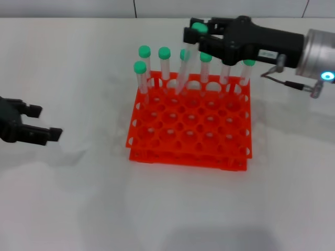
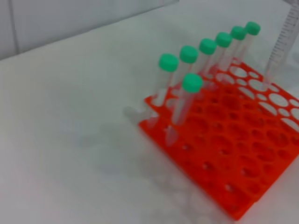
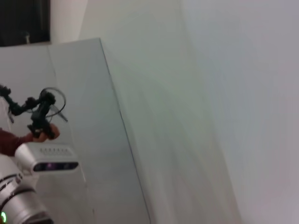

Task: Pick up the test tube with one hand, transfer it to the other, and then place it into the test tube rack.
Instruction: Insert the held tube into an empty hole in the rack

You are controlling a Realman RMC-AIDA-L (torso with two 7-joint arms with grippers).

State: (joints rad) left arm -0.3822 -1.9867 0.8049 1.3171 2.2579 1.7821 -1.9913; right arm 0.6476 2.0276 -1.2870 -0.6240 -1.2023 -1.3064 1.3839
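The orange-red test tube rack (image 1: 191,130) stands mid-table; it also shows in the left wrist view (image 2: 233,140). My right gripper (image 1: 194,32), the one with the white label, is above the rack's back edge. It is shut on the green-capped test tube (image 1: 185,68), which hangs tilted. The tube's lower end is in the air above the rack, also seen in the left wrist view (image 2: 280,46). My left gripper (image 1: 46,121) is open and empty, low at the left, apart from the rack. The right wrist view shows none of these.
Several other green-capped tubes (image 1: 164,63) stand in the rack's back row, and one (image 1: 140,78) stands at its left in the second row. The white table (image 1: 78,198) reaches to a wall (image 1: 78,8) behind the rack.
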